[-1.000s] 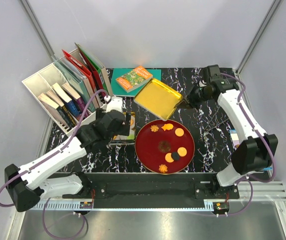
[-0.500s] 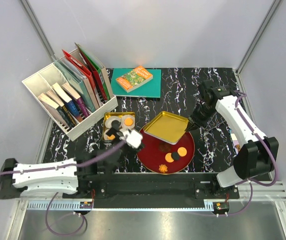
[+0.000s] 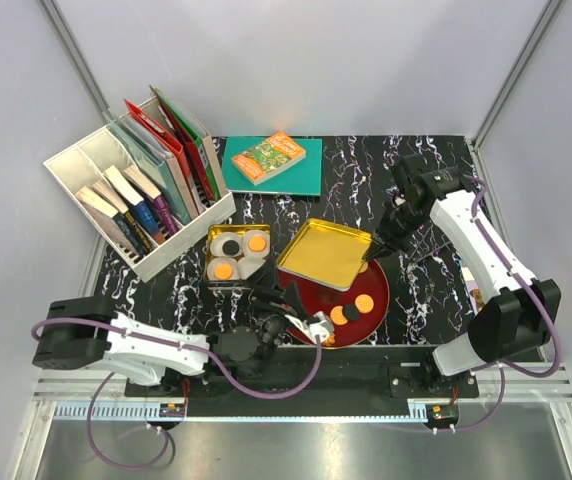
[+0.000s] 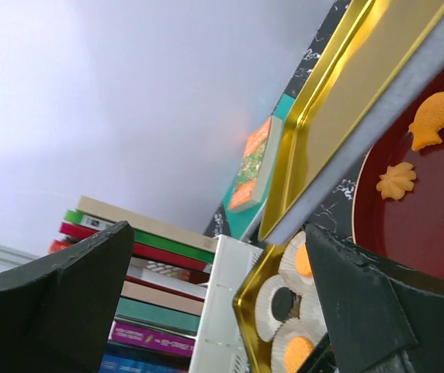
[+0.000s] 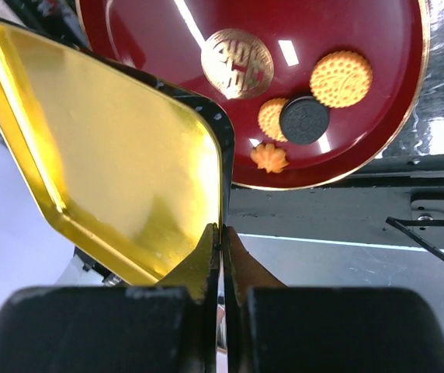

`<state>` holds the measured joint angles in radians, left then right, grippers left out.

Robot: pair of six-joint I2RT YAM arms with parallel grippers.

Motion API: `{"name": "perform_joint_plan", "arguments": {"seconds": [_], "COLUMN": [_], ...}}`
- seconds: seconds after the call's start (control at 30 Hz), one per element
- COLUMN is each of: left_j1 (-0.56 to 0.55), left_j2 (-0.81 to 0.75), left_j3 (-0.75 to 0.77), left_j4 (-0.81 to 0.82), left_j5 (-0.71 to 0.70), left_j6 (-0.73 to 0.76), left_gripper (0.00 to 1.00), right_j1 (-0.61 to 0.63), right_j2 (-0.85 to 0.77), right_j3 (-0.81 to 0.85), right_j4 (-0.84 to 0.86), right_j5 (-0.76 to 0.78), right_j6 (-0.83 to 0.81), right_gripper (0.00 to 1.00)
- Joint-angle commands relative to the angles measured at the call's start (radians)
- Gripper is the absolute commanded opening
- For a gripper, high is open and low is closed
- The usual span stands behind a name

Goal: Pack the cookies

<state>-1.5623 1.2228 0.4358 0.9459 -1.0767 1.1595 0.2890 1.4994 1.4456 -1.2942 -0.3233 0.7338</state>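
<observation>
The cookies lie in two places. Round orange (image 3: 364, 302) and dark (image 3: 349, 312) ones, plus an orange flower (image 5: 269, 157), sit on the red plate (image 3: 381, 285). Others rest in white paper cups in the gold tin (image 3: 238, 255). A fish cookie (image 4: 431, 116) and a leaf cookie (image 4: 397, 180) show under the lid's edge. My right gripper (image 3: 368, 252) (image 5: 222, 233) is shut on the rim of the gold lid (image 3: 326, 252), held tilted over the plate's far left part. My left gripper (image 3: 288, 305) (image 4: 214, 311) stands open and empty, raised at the plate's near left.
A white file rack (image 3: 131, 195) with folders and books stands at the back left. A green book with a smaller orange one on it (image 3: 271, 160) lies at the back middle. The black marbled tabletop (image 3: 426, 290) ends at a metal rail in front.
The right gripper brought the gold lid from the back down over the red plate, then slightly left. The left arm withdrew from over the tin and swung to the plate's near left.
</observation>
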Motion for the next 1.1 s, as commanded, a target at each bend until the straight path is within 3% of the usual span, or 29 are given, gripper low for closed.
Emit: {"name": "perform_joint_plan", "arguments": {"seconds": [0.0,0.4,0.53,0.9,1.07], "left_j1": [-0.031,-0.033,-0.035,-0.035,-0.035], "left_j2": [0.058,0.132,0.147,0.248,0.254], "left_j3": [0.001,-0.005,-0.003,0.03,0.034], "left_j4": [0.255,0.393,0.366,0.449,0.441], "left_j5": [-0.023,0.064,0.092,0.136,0.127], "left_j6": [0.158,0.313,0.315,0.342,0.338], "left_gripper": [0.99,0.99,0.92,0.46,0.31], "right_j1": [0.016,0.029,0.053,0.078,0.079], "right_j2": [-0.079,-0.157,-0.156,-0.172,-0.191], "right_j3": [0.012,-0.073,-0.106,-0.11,-0.11], "right_j4": [0.021,0.056,0.067,0.084,0.084], "right_j5": [-0.075,-0.137,-0.148,-0.158,-0.164], "right_j6": [-0.004,0.042,0.041,0.059,0.058], "right_gripper": [0.0,0.0,0.0,0.0,0.0]}}
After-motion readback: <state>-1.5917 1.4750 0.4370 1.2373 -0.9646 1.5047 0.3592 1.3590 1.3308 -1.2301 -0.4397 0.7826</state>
